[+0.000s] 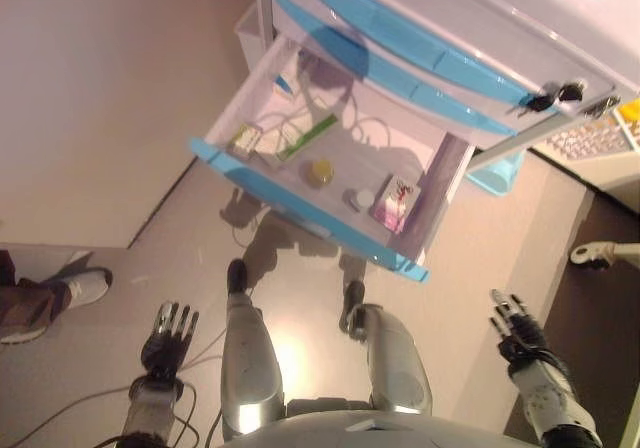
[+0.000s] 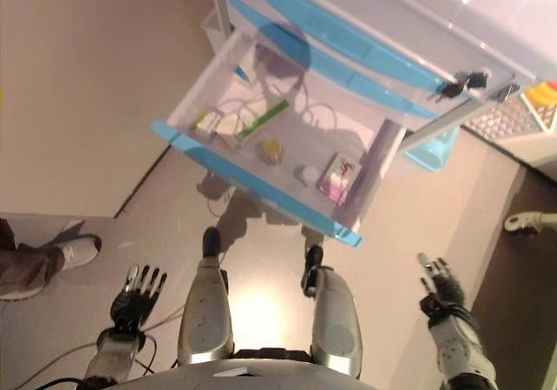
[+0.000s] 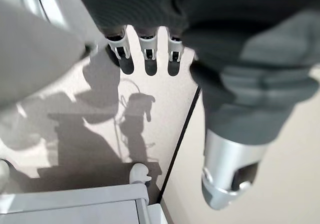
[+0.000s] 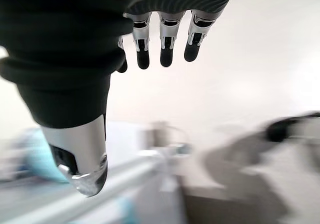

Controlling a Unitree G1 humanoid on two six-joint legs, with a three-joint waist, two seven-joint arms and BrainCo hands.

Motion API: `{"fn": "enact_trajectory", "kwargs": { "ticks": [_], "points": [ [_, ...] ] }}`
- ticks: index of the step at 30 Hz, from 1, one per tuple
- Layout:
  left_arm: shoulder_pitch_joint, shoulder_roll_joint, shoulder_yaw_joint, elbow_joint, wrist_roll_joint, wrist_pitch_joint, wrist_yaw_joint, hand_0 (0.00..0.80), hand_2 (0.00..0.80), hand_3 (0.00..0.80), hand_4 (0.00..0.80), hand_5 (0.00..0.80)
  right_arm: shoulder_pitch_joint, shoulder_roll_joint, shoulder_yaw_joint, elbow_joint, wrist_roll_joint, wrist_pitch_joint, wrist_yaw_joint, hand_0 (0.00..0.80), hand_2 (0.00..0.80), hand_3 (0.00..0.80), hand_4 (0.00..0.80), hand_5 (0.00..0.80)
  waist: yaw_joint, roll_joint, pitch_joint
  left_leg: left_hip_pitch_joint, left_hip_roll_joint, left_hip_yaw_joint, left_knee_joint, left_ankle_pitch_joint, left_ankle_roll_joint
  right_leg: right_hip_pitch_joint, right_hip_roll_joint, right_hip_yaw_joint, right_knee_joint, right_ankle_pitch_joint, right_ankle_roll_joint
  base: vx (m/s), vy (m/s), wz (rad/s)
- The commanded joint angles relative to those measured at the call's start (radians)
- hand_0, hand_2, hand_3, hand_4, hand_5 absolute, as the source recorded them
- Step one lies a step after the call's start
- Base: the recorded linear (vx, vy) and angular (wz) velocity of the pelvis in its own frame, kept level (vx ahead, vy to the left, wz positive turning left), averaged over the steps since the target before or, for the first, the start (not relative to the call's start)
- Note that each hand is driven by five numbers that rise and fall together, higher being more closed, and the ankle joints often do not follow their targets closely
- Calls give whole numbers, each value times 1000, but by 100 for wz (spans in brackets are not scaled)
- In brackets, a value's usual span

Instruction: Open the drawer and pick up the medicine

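You find no text, number or sign here that can be read. The pink medicine box (image 1: pixel 396 201) in the open drawer (image 1: pixel 300 213) carries print, and so does the green-edged box (image 1: pixel 244 139) at the drawer's other end, but on both the marks are too small to make out. The keypad (image 1: pixel 588 140) on the cabinet top shows rows of keys with no legible characters.
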Motion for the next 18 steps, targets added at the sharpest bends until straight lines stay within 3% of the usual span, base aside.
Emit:
{"fn": "enact_trajectory", "kwargs": {
  "ticks": [1,8,14,18],
  "points": [
    [60,37,44,-33,65,-14,-42,0,0,0,0,0,-30,-51,-78,-142,-115,-103,-12,0,0,0,0,0,19,-50,-49,36,-68,49,67,-105,85,77,6,-5,-180,152,19,97,108,23],
    [120,-19,55,-24,77,11,-36,0,0,0,0,0,-58,-145,-120,-461,-471,-185,-26,0,0,0,0,0,33,-27,-107,99,-75,70,25,-115,92,137,-20,0,-231,158,43,77,116,9],
    [125,-21,35,-20,103,3,-39,0,0,0,0,0,-112,-242,-77,-625,-576,-150,71,0,0,0,0,0,64,-19,-120,111,-77,58,21,-120,92,156,-35,-12,-231,154,52,46,39,3],
    [121,-10,16,-24,116,1,-29,0,0,0,0,0,-155,-264,-5,-672,-591,-91,126,0,0,0,0,0,88,-18,-110,106,-76,42,27,-117,89,163,-38,-26,-220,149,52,23,-11,3]
  ]
}}
